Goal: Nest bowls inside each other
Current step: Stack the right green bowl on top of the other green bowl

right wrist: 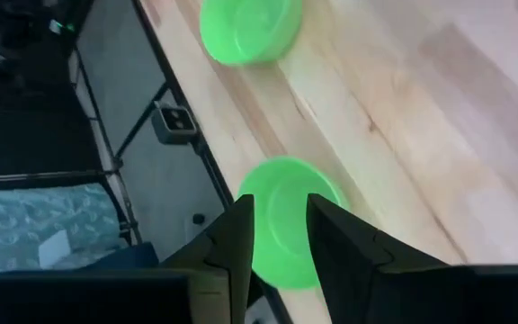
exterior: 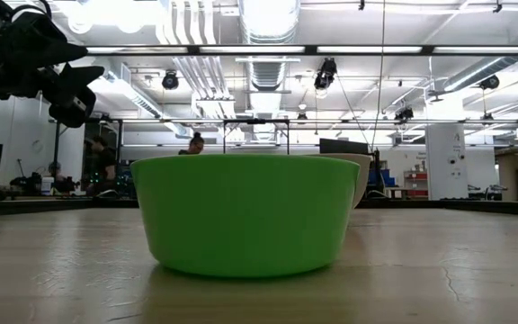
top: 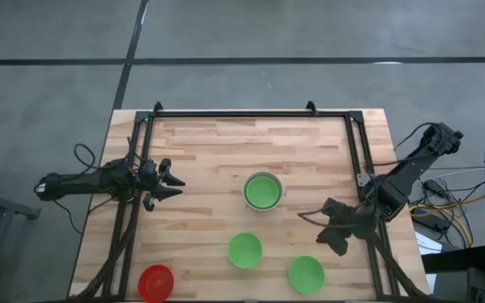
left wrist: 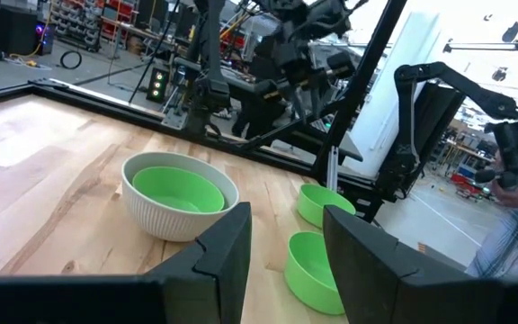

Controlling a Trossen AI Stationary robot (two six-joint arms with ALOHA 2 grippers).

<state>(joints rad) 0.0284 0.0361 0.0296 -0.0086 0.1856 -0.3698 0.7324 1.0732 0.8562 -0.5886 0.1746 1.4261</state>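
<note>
Our right gripper (top: pixel 328 238) hovers above the nearest green bowl (top: pixel 306 273), fingers parted and seemingly empty. A careless descent could knock this smooth, light plastic bowl off the counter (top: pixel 209 151) edge. Farther in sit a second green bowl (top: pixel 245 250), then the ribbed white bowl (top: pixel 263 192), which already nests one; the red bowl sits off to the left. Our left gripper (top: pixel 173 184) waits open, empty.

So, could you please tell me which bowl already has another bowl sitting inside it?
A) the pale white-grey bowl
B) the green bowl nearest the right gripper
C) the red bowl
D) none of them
A: the high view shows a green bowl nested inside the pale white-grey bowl, while the red bowl and the two other green bowls sit alone.
</note>
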